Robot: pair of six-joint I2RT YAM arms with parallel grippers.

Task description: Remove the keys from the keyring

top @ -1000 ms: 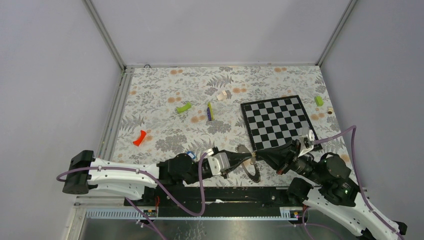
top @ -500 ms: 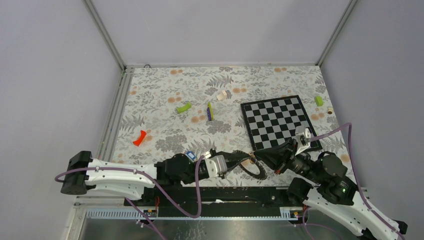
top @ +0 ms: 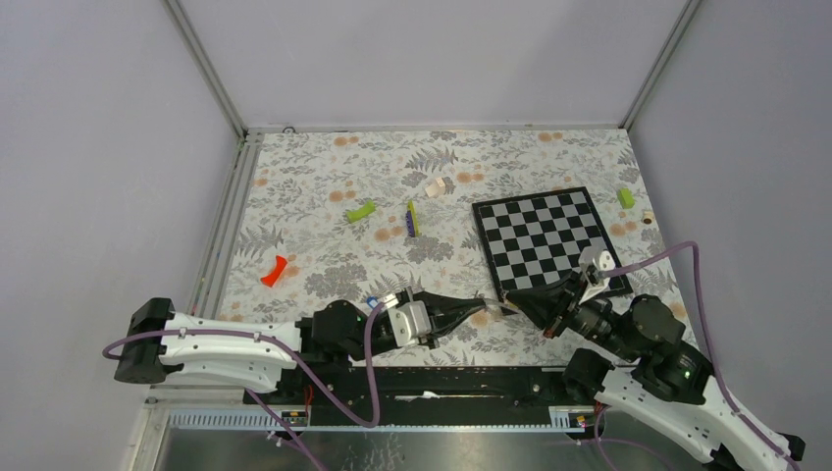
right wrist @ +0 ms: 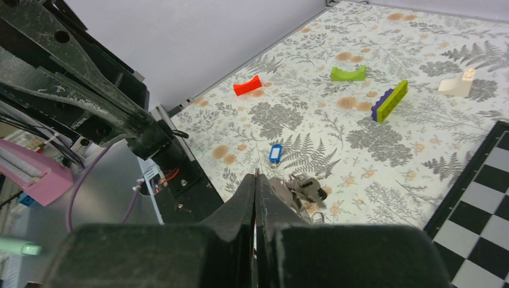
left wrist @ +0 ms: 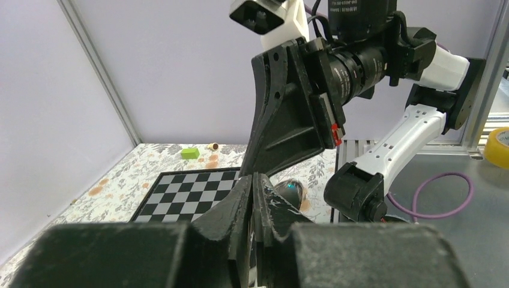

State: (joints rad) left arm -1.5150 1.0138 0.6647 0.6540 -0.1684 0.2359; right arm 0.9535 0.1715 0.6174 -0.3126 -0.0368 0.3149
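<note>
The left gripper (left wrist: 252,179) had its two fingers pressed flat together, only a thin seam between them. The right gripper (right wrist: 256,176) was closed the same way. From above, the two grippers met tip to tip just off the near corner of the checkered board (top: 546,238), with the right one coming in from the board's side. A small pale speck sat where the tips met.

The keyring itself could be made out in the right wrist view. I cannot tell which pair of fingers pinched it. In the right wrist view a grey metal bit (right wrist: 298,186) with a dark knob was just beside the right fingertips and a little beyond them, held up in the air between the grippers. It was part of the keys.

One blue key (right wrist: 275,153) tag lay flat on the table, apart from both sets of fingertips. It was beyond the right gripper's tips and, from above, back beside the left gripper's wrist. Much farther past the tips lay a red piece (right wrist: 247,85).
</note>
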